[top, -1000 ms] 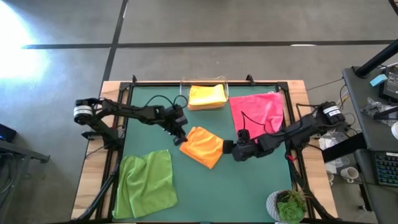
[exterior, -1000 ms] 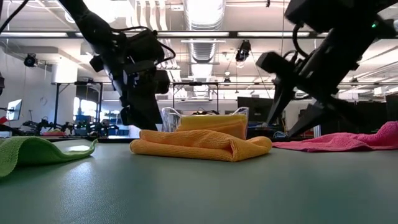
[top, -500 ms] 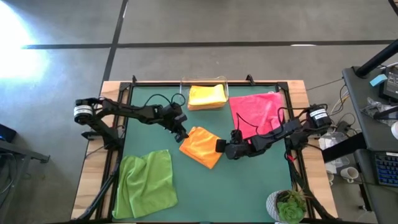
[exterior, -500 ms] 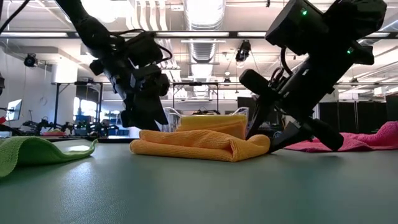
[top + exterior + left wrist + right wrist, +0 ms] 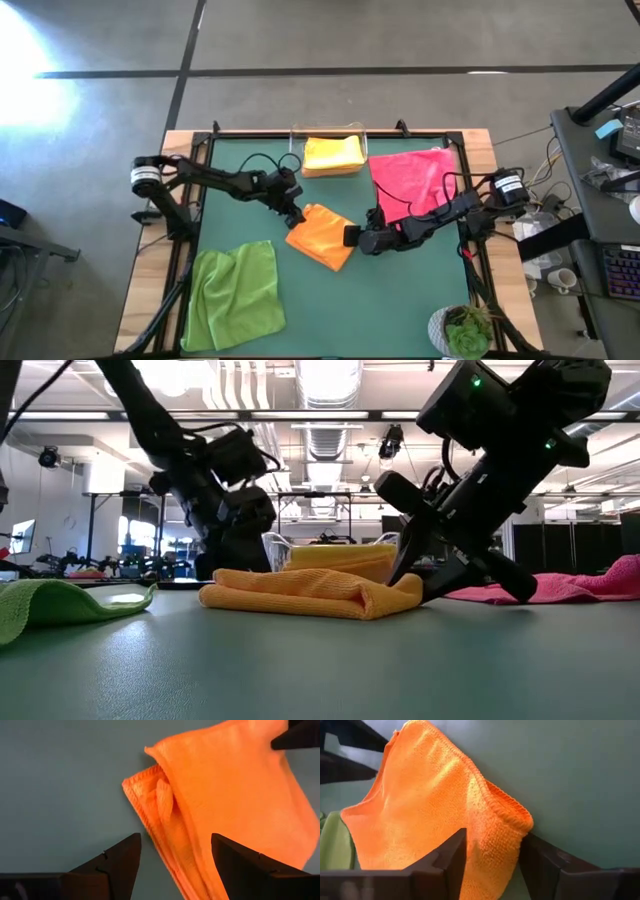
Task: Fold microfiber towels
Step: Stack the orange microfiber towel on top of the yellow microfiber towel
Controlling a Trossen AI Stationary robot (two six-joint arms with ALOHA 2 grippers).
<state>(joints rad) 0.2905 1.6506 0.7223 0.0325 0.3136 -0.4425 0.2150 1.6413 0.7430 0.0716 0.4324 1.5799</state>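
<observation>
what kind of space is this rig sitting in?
Probably a robotics lab or open workshop: exposed ceiling ducts, a polished concrete floor, and a desk with a keyboard beside the green-topped table.

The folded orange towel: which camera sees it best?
The high view: the whole orange towel shows. The low view sees only its edge, and each wrist view only part of it, the right claw straddling a corner.

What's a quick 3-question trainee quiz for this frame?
1. True or false: the hot pink towel is folded.
2. Which pincer has the folded orange towel between its fingers: A left, B right?
3. Fill in: the yellow towel lies in the clear ____.

Key: 1 false, it lies spread flat. 2 B, at the towel's corner. 3 bin.
</observation>
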